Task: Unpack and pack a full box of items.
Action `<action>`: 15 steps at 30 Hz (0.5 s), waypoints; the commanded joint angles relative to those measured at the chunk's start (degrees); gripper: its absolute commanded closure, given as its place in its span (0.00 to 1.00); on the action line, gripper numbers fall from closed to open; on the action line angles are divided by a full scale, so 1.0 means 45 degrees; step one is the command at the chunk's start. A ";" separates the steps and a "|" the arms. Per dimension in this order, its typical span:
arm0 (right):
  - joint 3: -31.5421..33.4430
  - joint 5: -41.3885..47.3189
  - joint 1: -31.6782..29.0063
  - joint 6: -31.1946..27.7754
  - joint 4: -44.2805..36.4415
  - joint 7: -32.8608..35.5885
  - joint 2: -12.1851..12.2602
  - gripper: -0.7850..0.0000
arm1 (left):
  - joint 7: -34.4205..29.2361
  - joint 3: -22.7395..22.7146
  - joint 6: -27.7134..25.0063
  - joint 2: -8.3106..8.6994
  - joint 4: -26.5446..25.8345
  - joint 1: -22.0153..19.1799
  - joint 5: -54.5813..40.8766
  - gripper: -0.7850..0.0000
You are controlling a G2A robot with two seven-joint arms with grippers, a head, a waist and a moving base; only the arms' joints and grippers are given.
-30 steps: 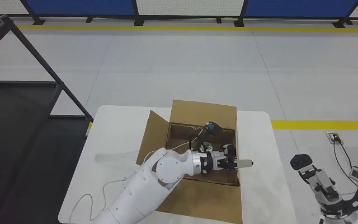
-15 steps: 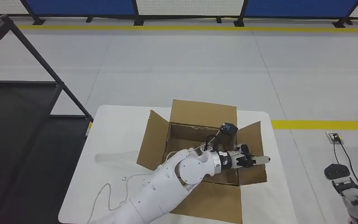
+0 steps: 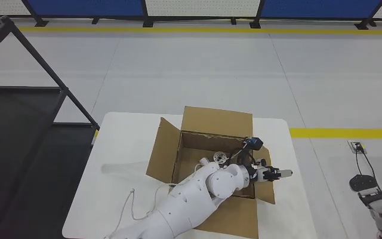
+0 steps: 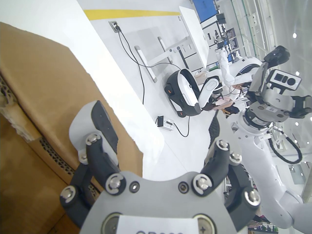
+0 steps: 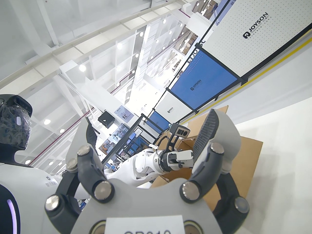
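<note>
An open cardboard box [image 3: 215, 128] stands on the white table [image 3: 119, 155], its flaps spread. A small round pale item [image 3: 219, 157] lies inside; the rest of the contents are hidden by my left arm. That arm lies across the box, and my left gripper [image 3: 278, 174] is out past the right wall, over the folded-out right flap [image 3: 266, 185]. In the left wrist view the left gripper [image 4: 158, 132] is open, one finger [image 4: 103, 125] against the brown flap [image 4: 48, 79]. My right gripper [image 5: 148, 132] is open, holds nothing, and is off the table's right side.
My right arm [image 3: 365, 190] shows at the far right edge, beyond the table. A white cable lies on the table's left half [image 3: 125, 179]. A dark frame [image 3: 36, 95] stands left of the table. Cables and equipment [image 4: 182, 93] lie on the floor to the right.
My left gripper has swung right from over the box's right wall to farther beyond it, pushing the right flap outward. The right arm has drawn back toward the picture's right edge.
</note>
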 commanded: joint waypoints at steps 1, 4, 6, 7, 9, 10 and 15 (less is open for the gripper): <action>-0.0010 0.0036 0.0106 0.0052 0.0053 0.0095 0.0017 0.00 | -0.0051 0.0014 0.0188 -0.0165 0.0290 -0.0090 0.0050 0.00; -0.0053 0.0071 0.0238 0.0101 0.0127 0.0219 0.0037 0.00 | -0.0140 -0.0008 0.0292 -0.0392 0.0618 -0.0193 0.0062 0.00; -0.0093 0.0043 0.0313 0.0115 0.0162 0.0255 0.0044 0.00 | -0.0141 -0.0047 0.0201 -0.0515 0.0823 -0.0232 0.0085 0.00; -0.0107 0.0018 0.0337 0.0137 0.0182 0.0259 0.0047 0.00 | -0.0159 -0.0069 0.0097 -0.0568 0.0916 -0.0250 0.0104 0.00; -0.0127 -0.0019 0.0384 0.0149 0.0198 0.0238 0.0050 0.00 | -0.0100 -0.0176 -0.0157 -0.0647 0.1084 -0.0290 0.0108 0.00; -0.0127 -0.0031 0.0406 0.0120 0.0210 0.0195 0.0048 0.00 | -0.0071 -0.0268 -0.0326 -0.0667 0.1165 -0.0304 0.0068 0.00; -0.0168 -0.0142 0.0526 0.0120 0.0299 -0.0323 0.0014 0.00 | 0.0261 -0.0973 -0.1464 -0.0554 0.1340 -0.0366 -0.0040 0.00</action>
